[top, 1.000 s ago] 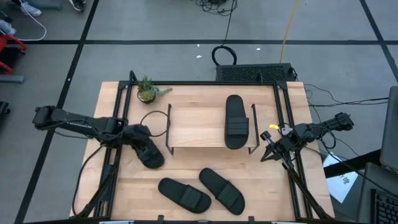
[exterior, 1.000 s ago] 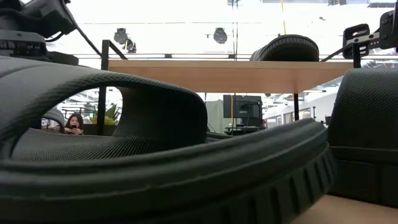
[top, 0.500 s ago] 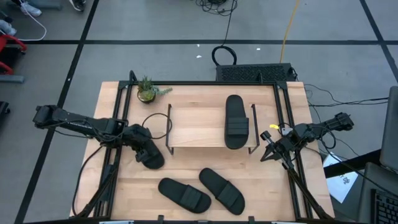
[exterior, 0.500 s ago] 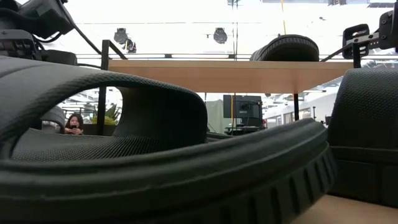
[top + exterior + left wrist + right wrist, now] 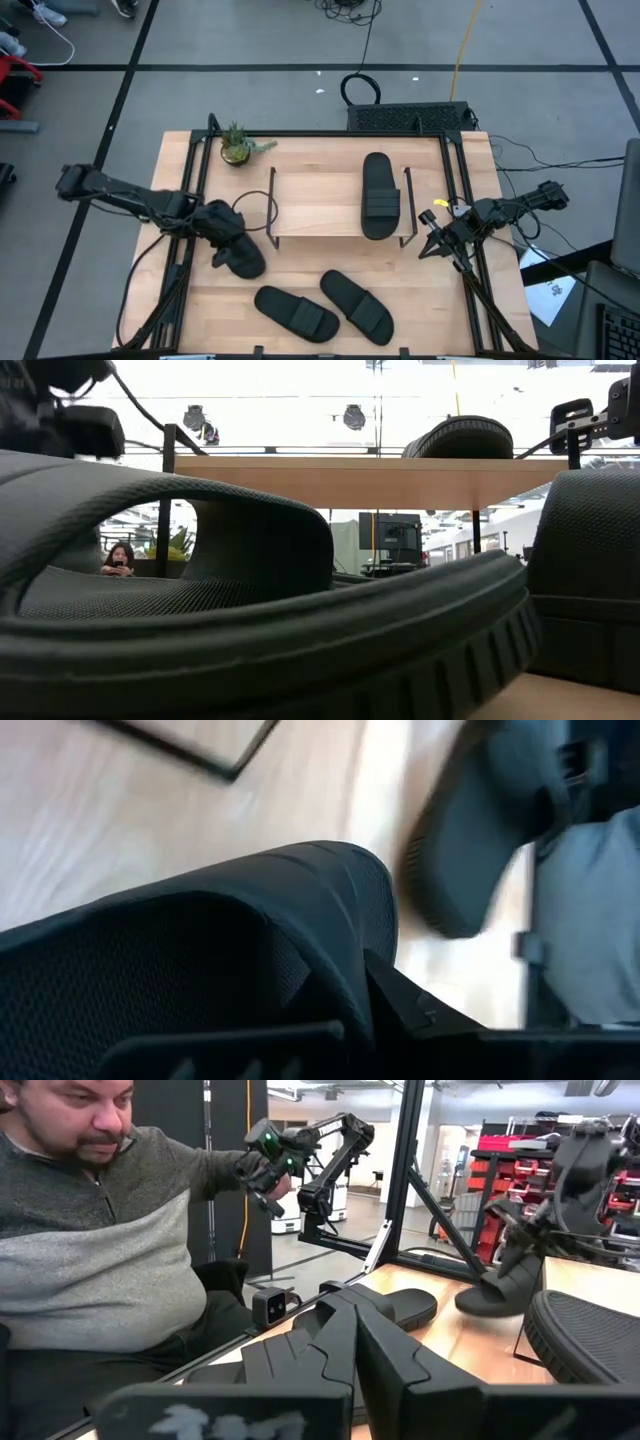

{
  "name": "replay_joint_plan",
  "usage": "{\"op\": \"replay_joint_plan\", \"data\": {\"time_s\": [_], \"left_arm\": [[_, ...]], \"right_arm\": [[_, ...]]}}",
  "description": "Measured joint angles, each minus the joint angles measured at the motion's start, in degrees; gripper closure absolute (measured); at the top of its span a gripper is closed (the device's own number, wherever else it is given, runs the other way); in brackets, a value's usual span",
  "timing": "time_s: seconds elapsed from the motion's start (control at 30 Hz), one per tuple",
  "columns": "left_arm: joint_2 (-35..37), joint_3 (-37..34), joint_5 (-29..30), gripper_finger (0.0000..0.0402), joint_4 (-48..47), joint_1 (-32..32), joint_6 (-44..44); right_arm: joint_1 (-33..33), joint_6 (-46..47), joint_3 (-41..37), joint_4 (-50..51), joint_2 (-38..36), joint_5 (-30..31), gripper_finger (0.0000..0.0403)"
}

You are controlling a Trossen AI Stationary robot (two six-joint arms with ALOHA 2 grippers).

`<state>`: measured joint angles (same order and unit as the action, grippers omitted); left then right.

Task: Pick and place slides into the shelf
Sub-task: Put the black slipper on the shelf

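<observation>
My left gripper (image 5: 226,238) is shut on a black slide (image 5: 243,258) left of the shelf (image 5: 320,205). In the right wrist view this slide (image 5: 497,1288) hangs tilted below it. A second slide (image 5: 379,195) lies sole down on the right part of the shelf's plank. Two more slides (image 5: 296,312) (image 5: 357,305) lie side by side on the table near its front edge. My right gripper (image 5: 430,246) is shut and empty at the table's right edge, beside the shelf's right legs. My left gripper holds the slide by its wide strap (image 5: 330,910), coming from above and from the table's left. The strap fills the wrist view and hides how the fingers (image 5: 420,1012) meet it. The slide hangs tilted below the gripper, its lower end (image 5: 468,1304) close to the tabletop.
A small potted plant (image 5: 238,148) stands at the far left of the table. A black cable loop (image 5: 250,195) lies by the shelf's left legs. A seated person (image 5: 100,1250) shows beyond the table in the right wrist view. Bare tabletop (image 5: 440,310) lies at the near right.
My left gripper has moved a little toward the table's near edge and upward with the slide. The slide has tipped and come up off the tabletop.
</observation>
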<state>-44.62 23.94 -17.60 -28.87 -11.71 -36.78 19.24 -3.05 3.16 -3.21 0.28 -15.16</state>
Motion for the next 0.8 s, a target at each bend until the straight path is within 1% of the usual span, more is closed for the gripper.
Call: {"op": "replay_joint_plan", "data": {"time_s": [0.1, 0.3, 0.4, 0.5, 0.63, 0.73, 0.8], "left_arm": [[0.0, 4.7, 4.2, 0.0395, -3.8, -2.4, 0.5], [-0.1, 17.4, 14.6, 0.0397, -17.3, -7.7, 2.6], [-0.1, 22.6, 19.0, 0.0396, -20.9, -10.7, 5.1], [-0.1, 26.4, 21.6, 0.0398, -21.3, -12.9, 8.9], [-0.1, 29.2, 24.4, 0.0394, -20.3, -14.5, 17.7], [-0.1, 29.7, 24.5, 0.0393, -17.4, -14.6, 25.5], [-0.1, 29.7, 22.8, 0.0396, -13.6, -14.3, 31.8]], "right_arm": [[0.0, -0.1, 0.0, 0.0, 0.0, 0.0, 0.0403], [0.0, -0.5, 0.0, -0.1, 0.0, 0.0, 0.0403], [0.0, -0.6, 0.0, -0.2, 0.0, 0.0, 0.0403], [0.0, -0.7, 0.0, -0.2, 0.0, 0.0, 0.0403], [0.0, -1.2, 0.0, -0.2, 0.0, 0.0, 0.0403], [0.0, -1.3, 0.0, -0.4, 0.0, 0.0, 0.0403], [0.0, -1.3, 0.0, -0.7, 0.0, 0.0, 0.0403]]}}
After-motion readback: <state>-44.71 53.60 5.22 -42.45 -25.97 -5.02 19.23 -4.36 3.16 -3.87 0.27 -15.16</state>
